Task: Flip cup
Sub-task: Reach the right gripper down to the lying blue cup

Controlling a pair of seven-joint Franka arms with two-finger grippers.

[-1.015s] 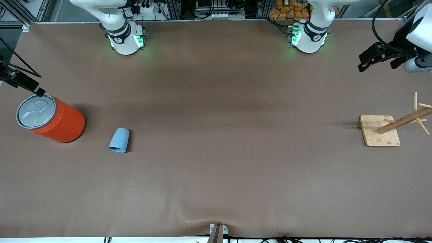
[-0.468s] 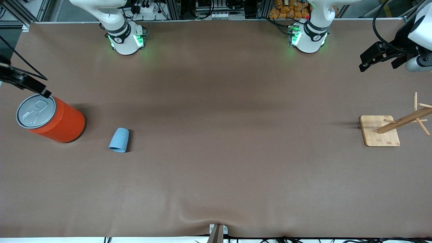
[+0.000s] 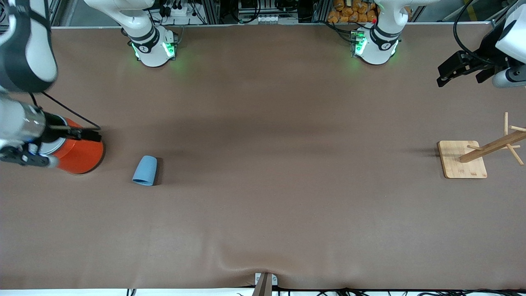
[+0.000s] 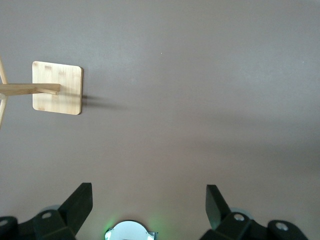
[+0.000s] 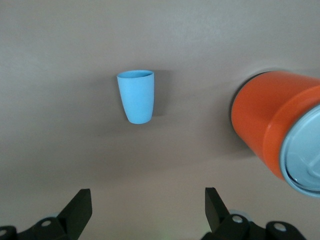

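1. Dial convention: we read clock directions on the front view, with 12 o'clock toward the robots' bases.
2. Right arm (image 3: 22, 123): its wrist hangs over the orange can (image 3: 80, 154) and hides most of the can's grey lid (image 5: 306, 150) from the front camera.
3. Right gripper (image 5: 147, 192): we log its fingers (image 5: 80, 205) as spread wide, with nothing between them.
4. Can: it stands upright on the brown table (image 3: 263, 164) toward the right arm's end.
5. Cup (image 3: 144, 170): small and light blue. It lies on its side on the bare table, between 3 and 4 o'clock from the can. It is near the can but not touching it, and its wide open mouth points to 6 o'clock.
6. Cup against fingers: in the right wrist view the cup lies on the table roughly in line with the gap between the two fingers. It is well apart from both, and neither finger touches it.
7. Wooden peg stand (image 3: 462, 159): it sits on its square base at 3 o'clock from the cup, well apart, toward the left arm's end.
8. Left gripper (image 4: 148, 189): the left arm waits with this gripper over bare table near the stand. Its fingers (image 4: 82, 197) are also spread wide and hold nothing.
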